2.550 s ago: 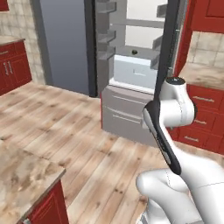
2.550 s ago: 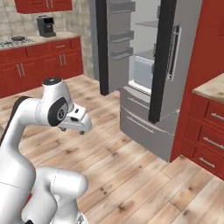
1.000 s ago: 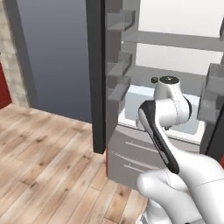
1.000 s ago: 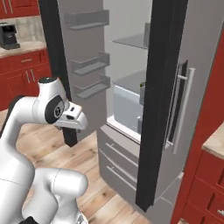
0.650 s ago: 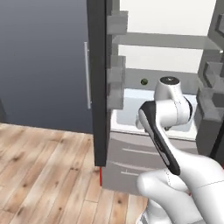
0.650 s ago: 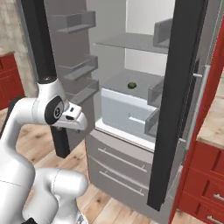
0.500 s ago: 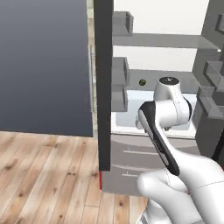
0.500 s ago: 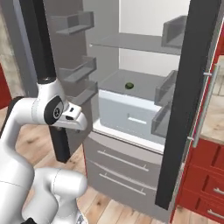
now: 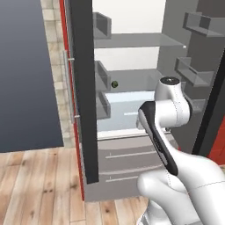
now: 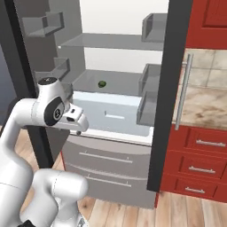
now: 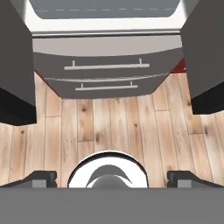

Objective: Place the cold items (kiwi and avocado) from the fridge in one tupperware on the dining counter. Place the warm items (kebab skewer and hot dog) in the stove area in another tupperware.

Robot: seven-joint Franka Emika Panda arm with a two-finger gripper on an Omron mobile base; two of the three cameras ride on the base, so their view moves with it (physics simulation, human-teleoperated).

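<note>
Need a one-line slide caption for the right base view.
Arm with open gripper faces the open fridge; a small dark-green fruit sits on the shelf above the crisper drawer.

The small dark green item [image 9: 114,84] on the fridge shelf [image 10: 119,82] is too small to identify.

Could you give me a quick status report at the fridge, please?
Gripper open, empty, aimed at floor. Small dark green fruit alone on fridge shelf, untouched. Fridge doors open; nothing in the way.
</note>
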